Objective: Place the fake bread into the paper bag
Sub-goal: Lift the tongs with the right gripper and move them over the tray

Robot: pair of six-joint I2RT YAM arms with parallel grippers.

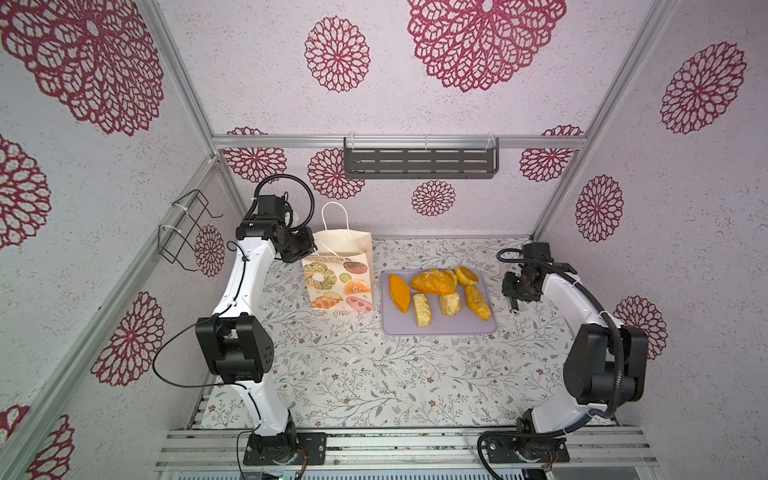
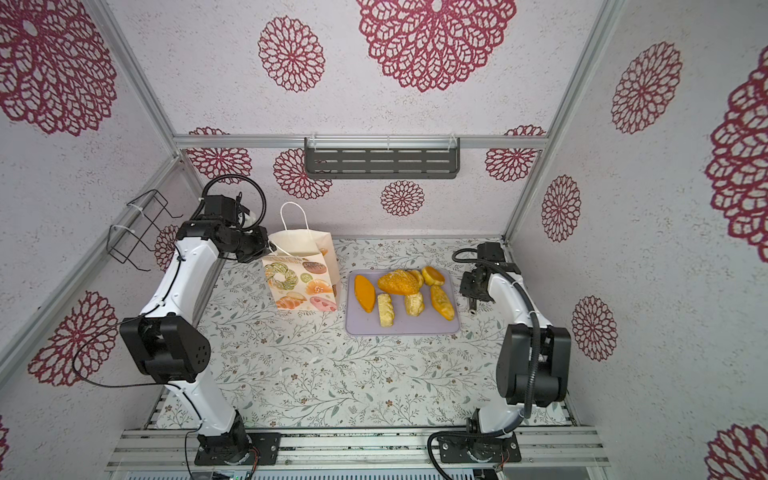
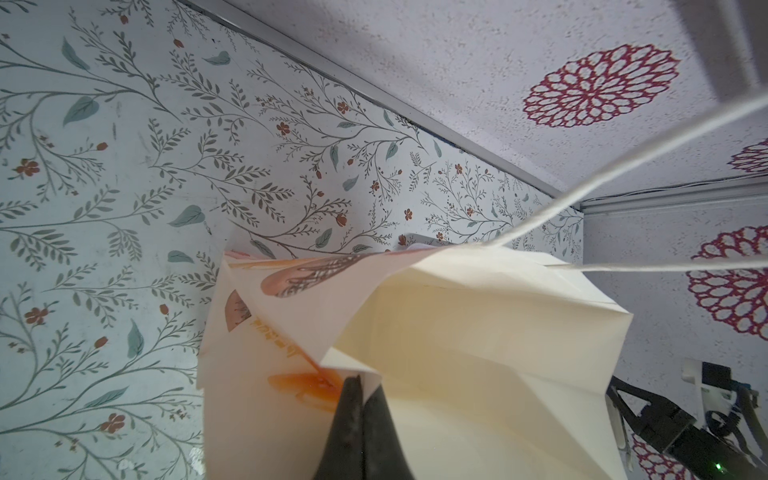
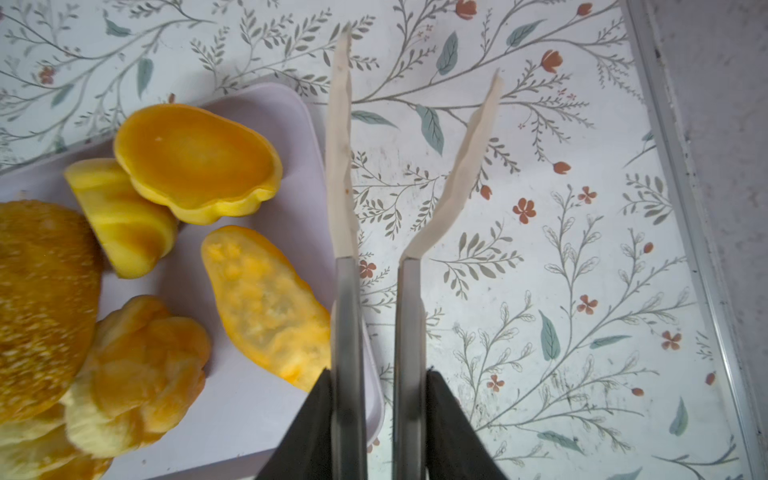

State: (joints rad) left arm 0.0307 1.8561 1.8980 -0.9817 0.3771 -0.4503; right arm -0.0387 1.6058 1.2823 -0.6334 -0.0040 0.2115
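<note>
While the left gripper (image 3: 357, 386) clamps the rim of the paper bag (image 1: 338, 282), propping its mouth open, the right gripper (image 4: 419, 54) hangs narrowly parted and empty beside the lilac tray (image 1: 440, 328) bearing the fake bread (image 1: 432, 281); I'd widen it, then straddle the nearest loaf (image 4: 266, 303) crosswise.

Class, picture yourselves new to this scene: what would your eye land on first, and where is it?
The cluster of golden fake bread on the lilac tray, right of centre, draws the eye first. Next, the printed paper bag stands just left of it, rim pinched by the left gripper. Crimson flower medallions cover the walls.
</note>
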